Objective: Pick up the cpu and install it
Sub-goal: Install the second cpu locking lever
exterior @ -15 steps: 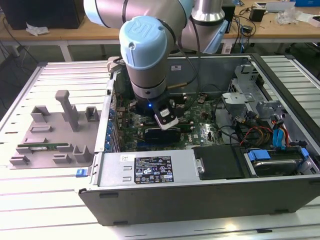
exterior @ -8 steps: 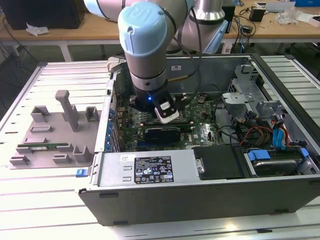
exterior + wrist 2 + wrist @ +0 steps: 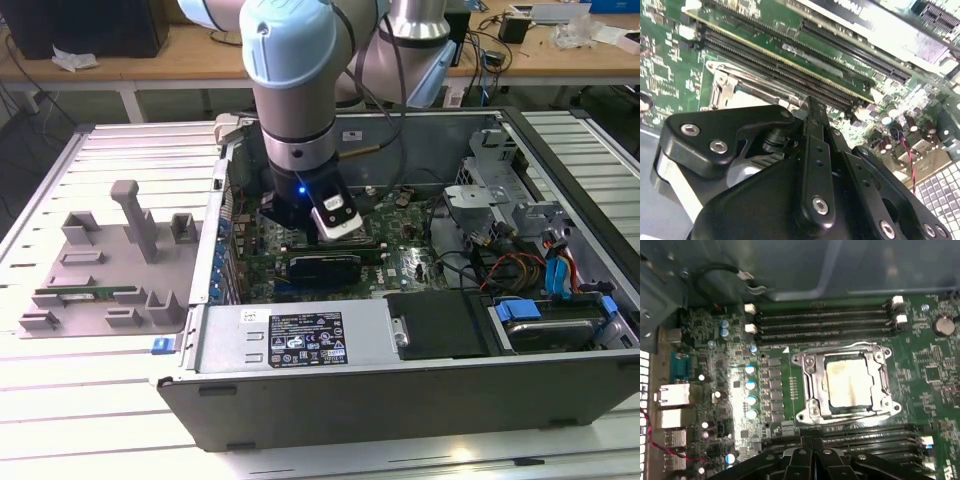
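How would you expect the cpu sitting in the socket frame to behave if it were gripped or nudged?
The cpu looks like a flat, rigid plate, so it probably would not flex or roll. Its smooth metal top may be slippery to grip. Lying low inside the socket frame, it would likely resist a sideways push.

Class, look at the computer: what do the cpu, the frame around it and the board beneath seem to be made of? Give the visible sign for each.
cpu: likely metal, pale and dull-shiny, with a smeared sheen.
Frame: bright bare metal, glinting at its edges.
Board: probably laminate, glossy green with fine traces and small soldered parts.
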Robot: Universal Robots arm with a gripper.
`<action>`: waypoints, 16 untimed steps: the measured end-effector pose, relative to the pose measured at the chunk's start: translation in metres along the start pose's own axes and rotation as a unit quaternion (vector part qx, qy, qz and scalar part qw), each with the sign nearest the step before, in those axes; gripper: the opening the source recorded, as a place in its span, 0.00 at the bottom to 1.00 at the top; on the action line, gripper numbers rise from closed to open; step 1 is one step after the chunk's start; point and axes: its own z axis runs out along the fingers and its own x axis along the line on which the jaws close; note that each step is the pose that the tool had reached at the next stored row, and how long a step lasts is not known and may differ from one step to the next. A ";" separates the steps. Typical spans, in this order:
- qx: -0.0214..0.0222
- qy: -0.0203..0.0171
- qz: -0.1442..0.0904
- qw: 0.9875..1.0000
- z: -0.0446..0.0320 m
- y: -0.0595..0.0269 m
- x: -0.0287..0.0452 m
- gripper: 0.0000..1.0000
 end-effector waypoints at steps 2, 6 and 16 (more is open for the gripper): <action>0.009 -0.001 0.002 1.000 0.0006 0.0018 -0.0036 0.11; 0.024 -0.004 0.006 1.000 0.0015 0.0044 -0.0120 0.11; 0.033 -0.005 0.007 0.999 0.0086 0.0398 -0.0214 0.11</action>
